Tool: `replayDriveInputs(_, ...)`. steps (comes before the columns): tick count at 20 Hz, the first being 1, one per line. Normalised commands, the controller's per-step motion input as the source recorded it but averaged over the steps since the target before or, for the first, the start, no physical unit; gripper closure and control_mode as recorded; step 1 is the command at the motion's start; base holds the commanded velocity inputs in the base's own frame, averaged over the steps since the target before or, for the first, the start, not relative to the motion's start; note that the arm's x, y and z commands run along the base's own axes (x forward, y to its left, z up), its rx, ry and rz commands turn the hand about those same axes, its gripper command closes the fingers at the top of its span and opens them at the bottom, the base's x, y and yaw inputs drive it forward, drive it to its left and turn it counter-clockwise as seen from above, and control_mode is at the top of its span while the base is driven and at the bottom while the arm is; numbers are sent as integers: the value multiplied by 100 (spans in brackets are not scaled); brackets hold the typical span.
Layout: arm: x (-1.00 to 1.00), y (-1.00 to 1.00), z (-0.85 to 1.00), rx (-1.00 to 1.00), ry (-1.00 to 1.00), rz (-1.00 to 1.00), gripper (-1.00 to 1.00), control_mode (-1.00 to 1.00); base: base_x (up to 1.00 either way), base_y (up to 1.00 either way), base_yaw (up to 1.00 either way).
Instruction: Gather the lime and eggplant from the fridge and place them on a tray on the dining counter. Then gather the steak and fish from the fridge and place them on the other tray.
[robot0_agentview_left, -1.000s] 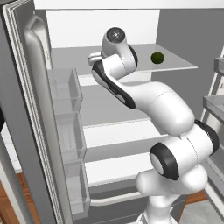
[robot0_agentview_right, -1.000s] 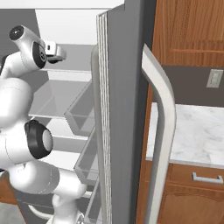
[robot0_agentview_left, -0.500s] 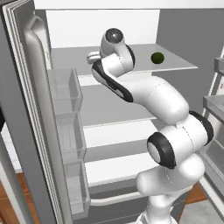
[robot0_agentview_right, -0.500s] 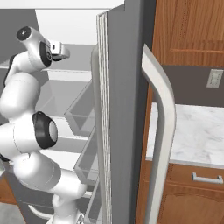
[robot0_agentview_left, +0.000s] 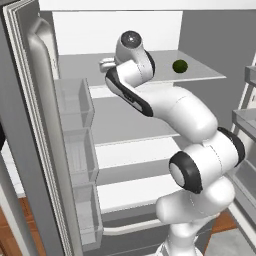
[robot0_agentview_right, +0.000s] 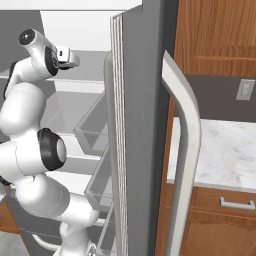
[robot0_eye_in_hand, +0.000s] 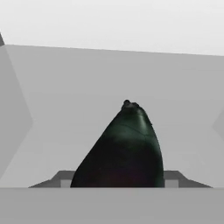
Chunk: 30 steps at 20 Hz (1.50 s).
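The fridge (robot0_agentview_left: 150, 30) stands open, and my arm reaches onto its top shelf (robot0_agentview_left: 205, 75). In the hand view the eggplant (robot0_eye_in_hand: 122, 144), a dark rounded lump, stands on the shelf close up. My gripper (robot0_eye_in_hand: 118, 180) has a fingertip against each side of its base, shut on it. From the left base view the gripper (robot0_agentview_left: 106, 64) is at the shelf's left part, with the eggplant hidden behind the hand. The lime (robot0_agentview_left: 180, 66), a small green ball, lies further right on the same shelf, apart from the gripper. In the right base view the hand (robot0_agentview_right: 69, 55) pokes in at upper-shelf height.
The left fridge door (robot0_agentview_left: 35, 130) with its clear bins (robot0_agentview_left: 75, 105) stands open beside the arm. The right door (robot0_agentview_right: 135, 125) with its long white handle (robot0_agentview_right: 185, 145) blocks the right side. A marble wall counter (robot0_agentview_right: 220, 155) over wooden cabinets lies beyond it.
The arm's upper links have swung up and inward toward the fridge while the hand stayed at the top shelf's left. The lime has not moved.
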Motion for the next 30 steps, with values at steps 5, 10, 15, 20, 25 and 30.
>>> replayDriveInputs(5, -83, 0, 0, 6, -12, 0, 100, -100, 0, 0, 0)
replayDriveInputs(10, -100, -13, 14, 9, -9, 0, 100, -100, 0, 0, 0)
replayDriveInputs(15, -94, -27, 62, 3, 5, -2, 100, -100, 0, 0, 0)
replayDriveInputs(20, -84, -16, 30, 0, 20, 0, 100, -100, 0, 0, 0)
replayDriveInputs(25, -94, -19, 4, 0, 17, 0, 100, -100, 0, 0, 0)
replayDriveInputs(30, -100, -16, -4, 0, 8, 0, 100, -100, 0, 0, 0)
